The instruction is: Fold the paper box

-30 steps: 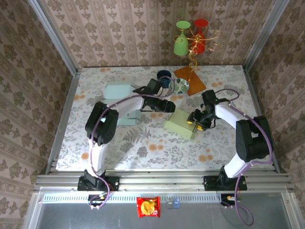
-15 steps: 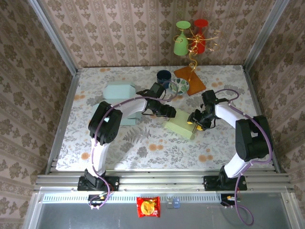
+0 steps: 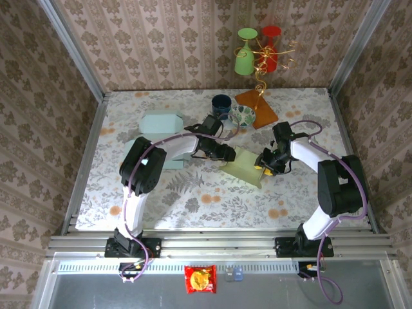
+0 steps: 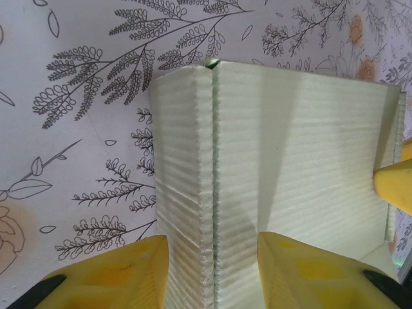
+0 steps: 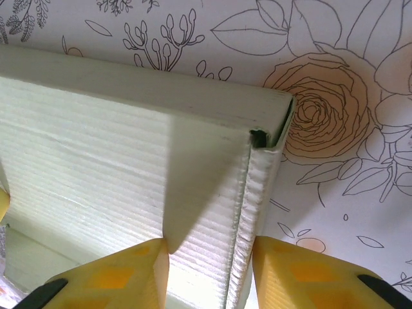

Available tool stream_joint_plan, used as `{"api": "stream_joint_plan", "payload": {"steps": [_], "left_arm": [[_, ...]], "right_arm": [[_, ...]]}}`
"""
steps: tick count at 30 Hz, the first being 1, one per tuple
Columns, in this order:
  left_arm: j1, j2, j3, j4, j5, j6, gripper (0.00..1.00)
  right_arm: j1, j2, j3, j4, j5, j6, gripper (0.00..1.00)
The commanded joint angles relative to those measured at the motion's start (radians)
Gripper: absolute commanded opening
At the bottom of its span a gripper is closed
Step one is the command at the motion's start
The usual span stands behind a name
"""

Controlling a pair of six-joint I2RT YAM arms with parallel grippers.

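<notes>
**A:** Top view. What is hidden?
**B:** Box (image 3: pixel 246 170), pale green, on the table (image 3: pixel 193 193), lying between the two grippers. The left gripper (image 3: pixel 230 154) covers its left end and the right gripper (image 3: pixel 261 165) its right end. Finger contact is too small to judge here. A blue box (image 3: pixel 161 122) sits beside the left arm's elbow. It is partly under that arm.

**A:** Pose?
**B:** The left arm reaches forward and bends right. The right arm reaches forward and bends left. The wrists face each other across the box.

**A:** Change from a second ago?
**B:** The left gripper has come from beyond the box onto its left end, and that end now sits altered. The right gripper is unmoved.

**A:** Left wrist view.
**B:** Fingers (image 4: pixel 116 273) are yellow and cut off by the lower edge. They stand apart, astride the box's (image 4: pixel 290 148) folded ridge, which runs straight ahead from the gap. One ribbed face lies to each side. Pressing or only straddling: cannot tell. A yellow tip (image 4: pixel 394 185) shows at the box's far end.

**A:** Right wrist view.
**B:** Fingers (image 5: pixel 109 280) are cropped the same way and apart, astride a corner edge of the box (image 5: pixel 129 148). The broad face lies ahead of one finger, the narrow side wall by the other. Grip: cannot tell.
</notes>
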Motion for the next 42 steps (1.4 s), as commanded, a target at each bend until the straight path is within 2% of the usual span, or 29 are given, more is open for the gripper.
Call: {"api": "stream_joint_plan", "payload": {"steps": [1,6,10,14,20,25,36,42], "left_arm": [[-0.001,-0.037,-0.025,0.012,-0.006,-0.015,0.39],[0.007,-0.074,-0.065,0.055,-0.009,-0.04,0.34],[0.031,-0.127,-0.166,0.192,0.034,-0.106,0.29],[0.059,-0.147,-0.255,0.323,0.09,-0.173,0.22],[0.063,-0.16,-0.297,0.329,0.078,-0.171,0.19],[0.068,-0.17,-0.315,0.345,0.071,-0.185,0.18],[0.089,-0.162,-0.35,0.379,0.077,-0.217,0.15],[0.096,-0.164,-0.364,0.379,0.083,-0.217,0.15]], "right_arm": [[-0.005,0.02,-0.013,-0.03,-0.005,-0.028,0.4],[-0.015,-0.017,-0.015,-0.026,-0.012,-0.041,0.48],[-0.03,-0.064,-0.046,0.007,-0.038,-0.052,0.58],[-0.061,-0.101,-0.113,0.101,-0.128,-0.028,0.61],[-0.105,-0.141,-0.209,0.309,-0.256,0.054,0.65],[-0.12,-0.129,-0.233,0.396,-0.313,0.086,0.67],[-0.123,-0.117,-0.281,0.455,-0.326,0.089,0.7],[-0.123,-0.12,-0.312,0.548,-0.354,0.129,0.73]]}}
